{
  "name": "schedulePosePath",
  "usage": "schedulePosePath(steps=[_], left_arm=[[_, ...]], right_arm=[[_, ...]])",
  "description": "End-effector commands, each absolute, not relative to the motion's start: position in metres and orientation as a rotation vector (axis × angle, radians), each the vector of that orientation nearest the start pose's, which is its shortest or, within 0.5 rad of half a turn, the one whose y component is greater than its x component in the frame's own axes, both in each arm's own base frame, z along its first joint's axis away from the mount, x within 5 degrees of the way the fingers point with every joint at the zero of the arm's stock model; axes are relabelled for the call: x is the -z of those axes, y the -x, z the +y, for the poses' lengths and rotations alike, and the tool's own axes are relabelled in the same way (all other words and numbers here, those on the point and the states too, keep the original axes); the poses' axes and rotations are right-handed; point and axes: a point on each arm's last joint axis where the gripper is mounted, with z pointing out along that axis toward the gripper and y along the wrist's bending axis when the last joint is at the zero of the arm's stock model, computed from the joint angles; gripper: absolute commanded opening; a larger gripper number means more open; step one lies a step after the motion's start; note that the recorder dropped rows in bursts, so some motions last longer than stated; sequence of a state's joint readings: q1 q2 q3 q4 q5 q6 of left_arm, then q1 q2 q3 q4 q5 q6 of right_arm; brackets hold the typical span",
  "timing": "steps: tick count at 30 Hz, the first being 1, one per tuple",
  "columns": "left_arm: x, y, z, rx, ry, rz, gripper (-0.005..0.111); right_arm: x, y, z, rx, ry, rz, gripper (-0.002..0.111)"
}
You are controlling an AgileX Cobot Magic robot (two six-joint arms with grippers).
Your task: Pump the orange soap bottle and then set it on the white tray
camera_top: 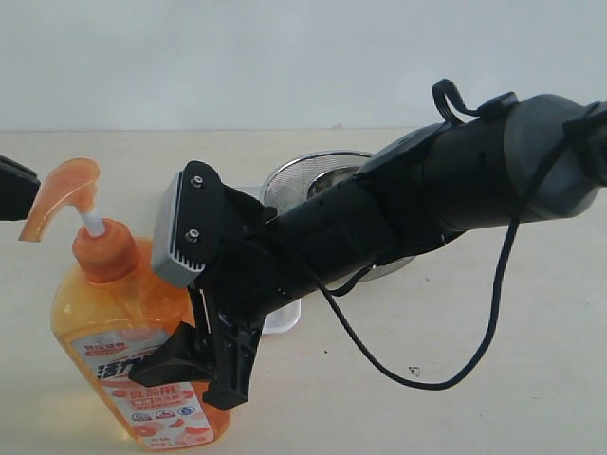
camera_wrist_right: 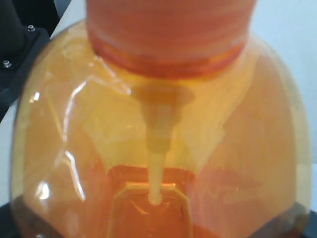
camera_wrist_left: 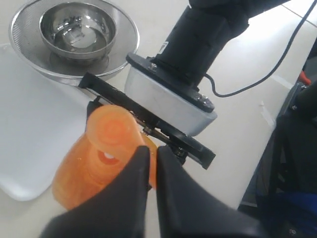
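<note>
In the exterior view the orange soap bottle [camera_top: 114, 313] stands upright on a pale beige table [camera_top: 474, 313] before a plain white wall [camera_top: 285, 57]. Its orange-white label [camera_top: 142, 389] bears Chinese print, partly hidden and not readable. The right gripper [camera_top: 209, 374] clamps the bottle's body, and a sliver of the white tray [camera_top: 283, 320] shows behind. In the left wrist view the left gripper [camera_wrist_left: 151, 161] has its black fingers pressed together over the glossy pump head [camera_wrist_left: 111, 131], near the smooth round-cornered tray and a steel bowl [camera_wrist_left: 77, 29] nested in a mesh strainer [camera_wrist_left: 124, 44]. Translucent orange plastic fills the right wrist view, with a pale dip tube [camera_wrist_right: 156, 168] inside.
</note>
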State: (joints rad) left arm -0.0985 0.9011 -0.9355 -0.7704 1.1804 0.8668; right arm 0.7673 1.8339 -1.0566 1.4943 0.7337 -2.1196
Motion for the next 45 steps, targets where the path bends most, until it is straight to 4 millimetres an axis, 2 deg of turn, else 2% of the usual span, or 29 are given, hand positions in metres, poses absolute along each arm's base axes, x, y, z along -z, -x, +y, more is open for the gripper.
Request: schedulePosePath(steps=[1, 8, 12, 17, 22, 26, 30, 36, 38, 42, 45], left_arm=[[-0.377, -0.124, -0.067, 0.519, -0.928, 1.999, 0.005], [-0.388, -0.103, -0.05, 0.315, -0.757, 1.973, 0.005], [-0.393, -0.099, -0.046, 0.292, -0.658, 1.956, 0.005], [-0.395, -0.103, -0.046, 0.287, -0.629, 1.93, 0.005], [-0.4, -0.115, -0.048, 0.329, -0.572, 1.882, 0.005], [-0.399, -0.133, -0.056, 0.405, -0.593, 1.849, 0.005], [-0.394, -0.157, -0.067, 0.519, -0.638, 1.813, 0.005], [-0.384, -0.192, -0.078, 0.619, -0.667, 1.759, 0.005], [-0.379, -0.201, -0.085, 0.626, -0.686, 1.747, 0.005], [-0.364, -0.223, -0.105, 0.614, -0.706, 1.741, 0.005], [-0.359, -0.237, -0.126, 0.594, -0.747, 1.73, 0.005]], right_arm=[[-0.219, -0.224, 0.297, -0.85, 1.674, 1.411, 0.0], [-0.274, -0.217, 0.28, -0.724, 1.574, 1.351, 0.0], [-0.307, -0.218, 0.265, -0.577, 1.433, 1.368, 0.0], [-0.346, -0.235, 0.228, -0.18, 1.109, 1.446, 0.0], [-0.368, -0.246, 0.189, 0.165, 0.785, 1.522, 0.0], [-0.37, -0.252, 0.173, 0.347, 0.668, 1.554, 0.0], [-0.368, -0.257, 0.166, 0.419, 0.641, 1.568, 0.0], [-0.362, -0.277, 0.132, 0.398, 0.508, 1.69, 0.0], [-0.356, -0.284, 0.121, 0.383, 0.512, 1.712, 0.0], [-0.341, -0.297, 0.1, 0.271, 0.483, 1.768, 0.0], [-0.327, -0.311, 0.086, 0.26, 0.438, 1.824, 0.0]])
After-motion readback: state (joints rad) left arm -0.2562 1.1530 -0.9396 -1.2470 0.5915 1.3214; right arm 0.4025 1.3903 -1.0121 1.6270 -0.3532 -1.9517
